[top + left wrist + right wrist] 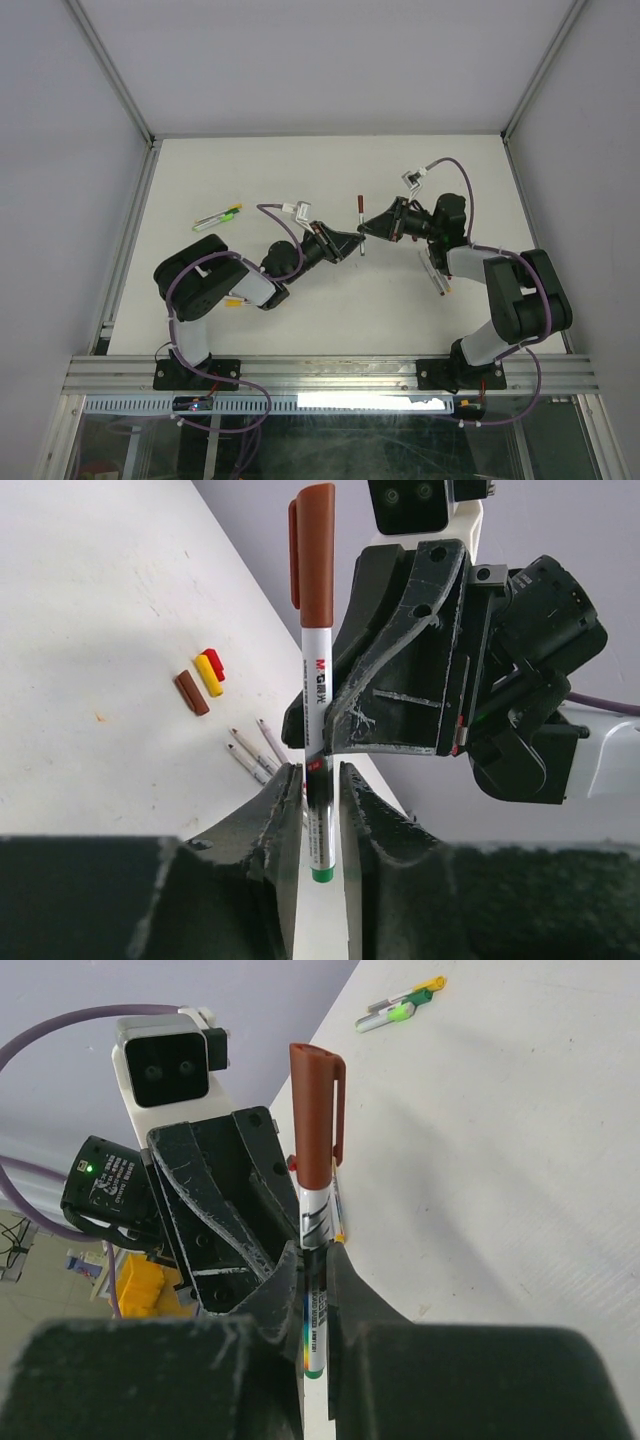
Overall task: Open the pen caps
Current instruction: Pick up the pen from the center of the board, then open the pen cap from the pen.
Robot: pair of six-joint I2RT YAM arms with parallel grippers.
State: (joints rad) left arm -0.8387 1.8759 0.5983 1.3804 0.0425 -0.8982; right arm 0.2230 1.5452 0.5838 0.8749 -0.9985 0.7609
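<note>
Where the two arms meet above the middle of the table (300, 170), I read one pen (318, 695) held off the surface between them. The pen has a white-grey barrel with printed lettering and a small green end.

1. Left claw (320, 780): pressed together on the lower barrel, pinching the pen just above the green end.
2. Right claw (315, 1260): also pressed together on the barrel. In the left wrist view, its black fingers cross the pen just on the cap side of the left claw.
3. Maroon cap (316, 555): still seated on the pen, clip visible along one side. It stands clear of both claws, at the top centre of both wrist frames.

On the table, at the left centre of the left wrist frame, three loose caps lie close together: brown cap (192, 692), yellow cap (208, 675), red cap (214, 663). Just below them lie a few uncapped pens (255, 752), tips bare.

In the top view, a separate cluster of capped pens (220, 214) with green and yellow ends lies at the left centre of the table, well apart from both claws.
</note>
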